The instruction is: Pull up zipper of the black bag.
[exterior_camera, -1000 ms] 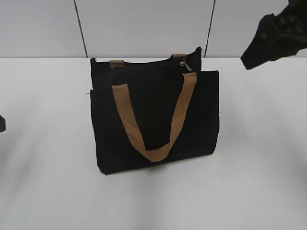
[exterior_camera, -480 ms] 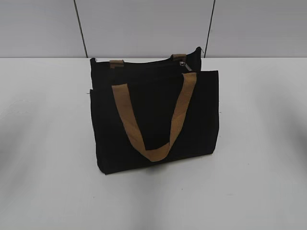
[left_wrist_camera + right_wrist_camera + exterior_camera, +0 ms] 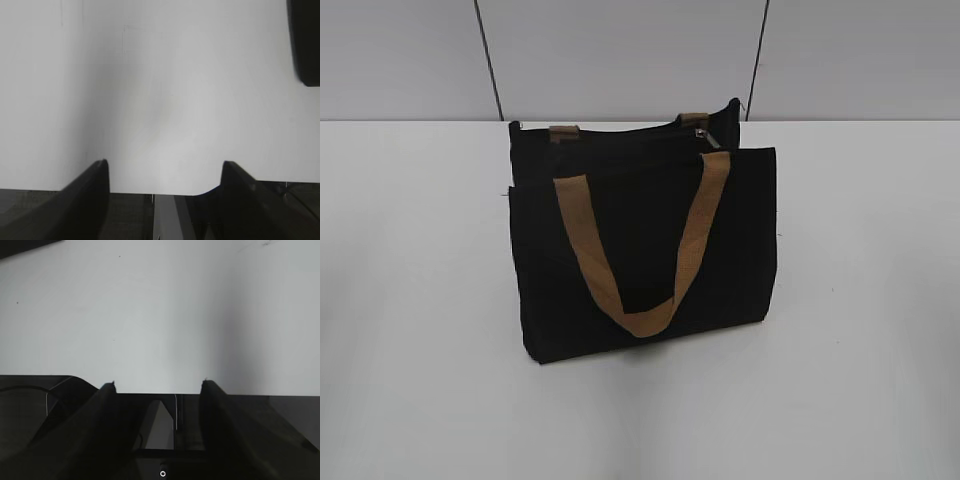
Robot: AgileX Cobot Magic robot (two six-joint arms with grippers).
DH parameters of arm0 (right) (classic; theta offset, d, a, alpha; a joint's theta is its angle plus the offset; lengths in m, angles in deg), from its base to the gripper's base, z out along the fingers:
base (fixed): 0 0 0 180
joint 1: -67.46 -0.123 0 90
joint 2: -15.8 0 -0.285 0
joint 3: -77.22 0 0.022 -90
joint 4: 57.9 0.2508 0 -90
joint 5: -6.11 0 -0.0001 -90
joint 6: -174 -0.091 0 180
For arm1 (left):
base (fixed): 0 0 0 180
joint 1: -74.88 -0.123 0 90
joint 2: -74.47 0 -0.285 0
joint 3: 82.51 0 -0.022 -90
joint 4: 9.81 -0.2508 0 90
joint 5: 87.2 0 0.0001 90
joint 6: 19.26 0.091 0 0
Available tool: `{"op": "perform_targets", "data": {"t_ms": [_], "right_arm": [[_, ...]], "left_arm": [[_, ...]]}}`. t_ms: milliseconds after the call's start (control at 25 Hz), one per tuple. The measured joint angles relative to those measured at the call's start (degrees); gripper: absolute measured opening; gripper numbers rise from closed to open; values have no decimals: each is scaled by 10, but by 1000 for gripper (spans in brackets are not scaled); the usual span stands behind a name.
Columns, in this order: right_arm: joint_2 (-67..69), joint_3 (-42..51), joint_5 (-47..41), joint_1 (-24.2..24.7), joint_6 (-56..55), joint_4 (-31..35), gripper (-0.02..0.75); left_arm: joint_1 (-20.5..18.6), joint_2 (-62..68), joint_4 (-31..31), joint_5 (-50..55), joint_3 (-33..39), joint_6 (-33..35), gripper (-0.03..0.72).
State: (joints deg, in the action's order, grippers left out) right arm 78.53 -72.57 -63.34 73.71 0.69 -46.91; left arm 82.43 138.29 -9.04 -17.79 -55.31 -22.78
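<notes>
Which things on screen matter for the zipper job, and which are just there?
For the job:
black bag
zipper with its silver pull
left gripper, open
right gripper, open

Just there:
tan handles
white table
grey wall

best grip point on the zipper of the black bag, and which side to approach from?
Take the small silver pull at the right end of the zipper, not the tan strap handle draped down the front. The black bag stands upright with its top edge exposed, so coming from above on the right looks best, probably with the right gripper, whose jaws are apart over bare table.
</notes>
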Motion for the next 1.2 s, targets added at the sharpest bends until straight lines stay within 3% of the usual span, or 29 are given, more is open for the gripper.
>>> {"op": "perform_targets", "data": {"t_ms": [240, 600, 800, 1000, 1200], "right_arm": [[-250, 97, -6, 0, 2, 15, 404], [-526, 140, -7, 0, 81, 17, 403], [-553, 164, -8, 0, 90, 18, 403], [-553, 181, 63, 0, 93, 21, 403], [-553, 190, 64, 0, 94, 22, 403]], "left_arm": [[0, -196, -8, 4, 67, 0, 519], [0, -444, -8, -8, 149, 26, 519], [0, -554, 10, -47, 180, 35, 519], [0, -565, 46, -76, 196, 76, 519], [0, -565, 49, -83, 198, 83, 519]]}}
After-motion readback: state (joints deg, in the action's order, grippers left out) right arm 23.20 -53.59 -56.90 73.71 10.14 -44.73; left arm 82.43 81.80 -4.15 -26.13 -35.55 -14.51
